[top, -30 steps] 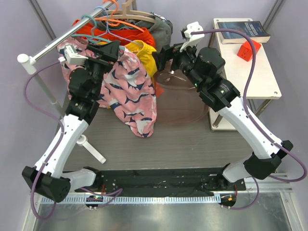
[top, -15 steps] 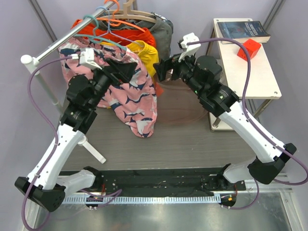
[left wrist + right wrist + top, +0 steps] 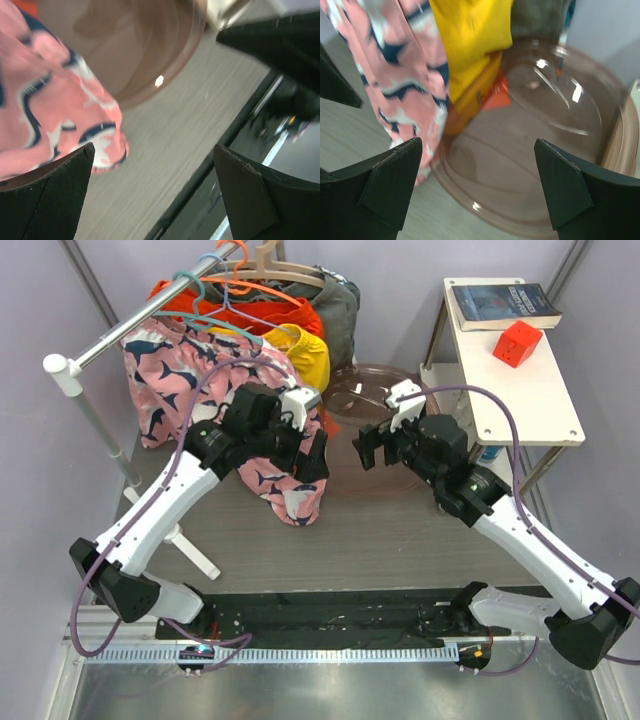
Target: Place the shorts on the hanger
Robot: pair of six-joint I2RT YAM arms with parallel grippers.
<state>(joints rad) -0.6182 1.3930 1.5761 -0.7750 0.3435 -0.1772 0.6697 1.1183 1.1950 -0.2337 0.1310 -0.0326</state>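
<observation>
Top external view: the shorts (image 3: 180, 380) hang at the left of the rail (image 3: 130, 325). Their waist is draped over the hanger (image 3: 235, 333) and their lower hem drops towards the surface (image 3: 400, 530). A yellow garment (image 3: 305, 355) hangs just beside them, and a clear bowl (image 3: 365, 390) sits to their right. The left fingers (image 3: 313, 453) are spread wide and empty, close in front of the hem. The right fingers (image 3: 368, 447), also spread and empty, face them over the near edge of the bowl. The 2 wrist views confirm that nothing lies between either pair.

Placement appears essentially complete, so the step in hand is probably clearing the arms. To do it well, keep both pairs of fingers apart and draw the left arm straight away from the hem. The cloth then cannot snag and pull the waist off the hanger.
</observation>
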